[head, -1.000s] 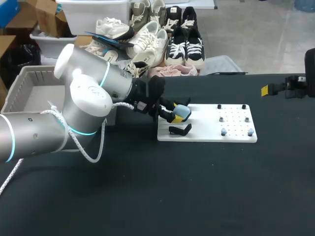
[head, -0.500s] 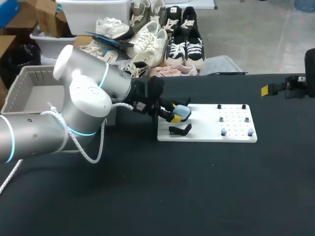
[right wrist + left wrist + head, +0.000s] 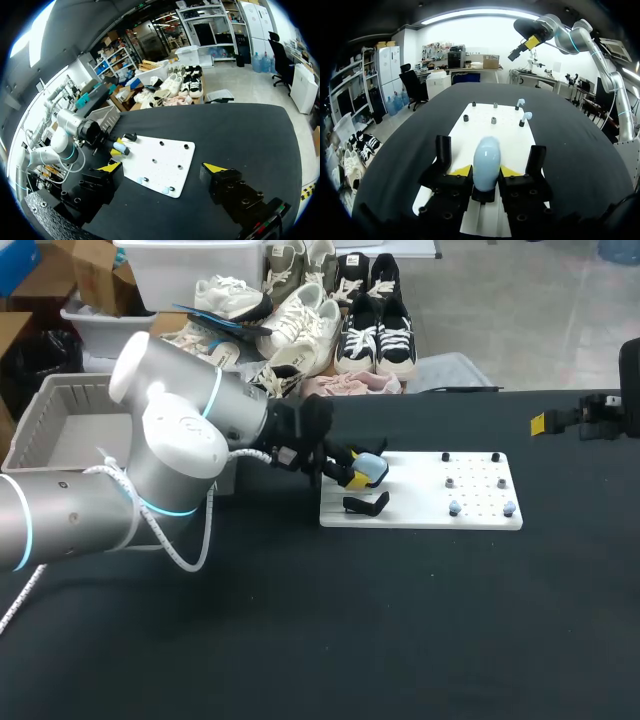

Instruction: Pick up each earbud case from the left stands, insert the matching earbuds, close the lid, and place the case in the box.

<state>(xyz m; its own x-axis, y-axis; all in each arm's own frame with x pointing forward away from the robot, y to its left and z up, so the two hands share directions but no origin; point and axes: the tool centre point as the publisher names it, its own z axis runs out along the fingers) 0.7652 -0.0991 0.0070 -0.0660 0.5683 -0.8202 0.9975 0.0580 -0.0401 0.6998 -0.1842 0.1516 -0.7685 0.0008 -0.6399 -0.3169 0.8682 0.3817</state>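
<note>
The left gripper (image 3: 486,172) is clenched on the pale-blue earbud case (image 3: 486,159), with one yellow tip on each flank. It holds the case over the left end of the white board (image 3: 420,512), just beside a black stand (image 3: 366,504) (whether the case has cleared its own stand cannot be told). The side grip probably leaves the lid accessible. The right gripper (image 3: 163,168) hangs released, well apart at the table's right, likely so that the earbuds (image 3: 455,507) remain reachable.

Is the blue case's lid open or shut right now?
Shut, it seems: the blue case is one smooth rounded shell between the left pincer's tips, no lid raised.
</note>
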